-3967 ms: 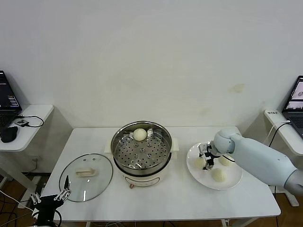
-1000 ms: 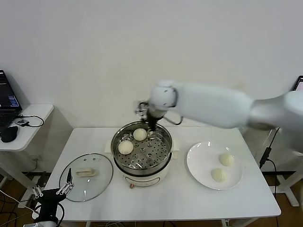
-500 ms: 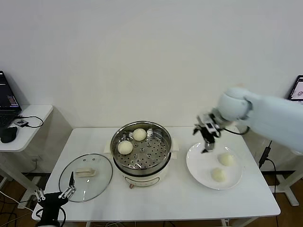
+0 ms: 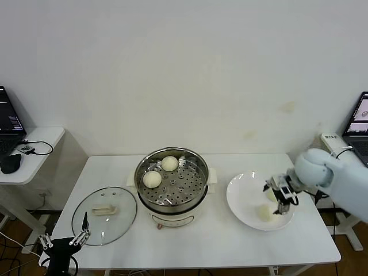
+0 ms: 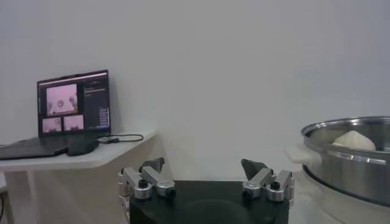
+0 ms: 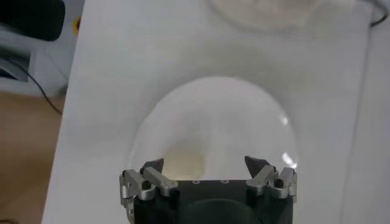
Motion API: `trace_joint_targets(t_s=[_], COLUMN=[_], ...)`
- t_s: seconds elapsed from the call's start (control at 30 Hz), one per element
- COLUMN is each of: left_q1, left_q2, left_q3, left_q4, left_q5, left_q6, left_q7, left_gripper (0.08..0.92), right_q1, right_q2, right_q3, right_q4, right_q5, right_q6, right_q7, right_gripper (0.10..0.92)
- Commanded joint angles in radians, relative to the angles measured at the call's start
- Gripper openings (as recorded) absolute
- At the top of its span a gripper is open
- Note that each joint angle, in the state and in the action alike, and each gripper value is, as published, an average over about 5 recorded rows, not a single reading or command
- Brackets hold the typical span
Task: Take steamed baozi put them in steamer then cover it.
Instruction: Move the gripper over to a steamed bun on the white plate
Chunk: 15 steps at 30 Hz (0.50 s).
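Note:
The steamer (image 4: 171,185) stands mid-table with two baozi on its tray, one at the back (image 4: 169,163) and one at the left (image 4: 152,179). Two more baozi lie on the white plate (image 4: 241,195): a near one (image 4: 264,213) and a far one (image 4: 271,195) partly behind my right gripper (image 4: 279,197). That gripper is open and empty, over the plate's right side. In the right wrist view it (image 6: 205,163) hangs above a baozi (image 6: 186,164) on the plate (image 6: 213,115). The glass cover (image 4: 104,215) lies flat at the left. My left gripper (image 4: 63,240) is parked, open, at the front left corner.
The left wrist view shows the open left gripper (image 5: 204,165), the steamer's rim (image 5: 347,155) with a baozi (image 5: 353,140), and a laptop (image 5: 73,103) on a side table. Side tables with laptops flank the white table (image 4: 201,247).
The plate went from three baozi to two, the steamer from one to two. My right arm swung from over the steamer back to the plate and came down over it.

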Motion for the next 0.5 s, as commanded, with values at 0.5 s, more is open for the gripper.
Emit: trace_joint_targets(t_s=[0.5], left_q1=[-0.005], left_q2=[0.003], left_q3=[-0.017], left_q4=[0.027], left_q5=[0.007], left_q6=[-0.016], left_q7=[-0.003], left_gripper=[0.823], right_q1=[-0.201], right_q2=[0.141], right_q3=[0.119], right_q4=[-0.205], right_q5=[-0.113], right_q6=[0.040], right_q7=[0.070], right_gripper=[0.823])
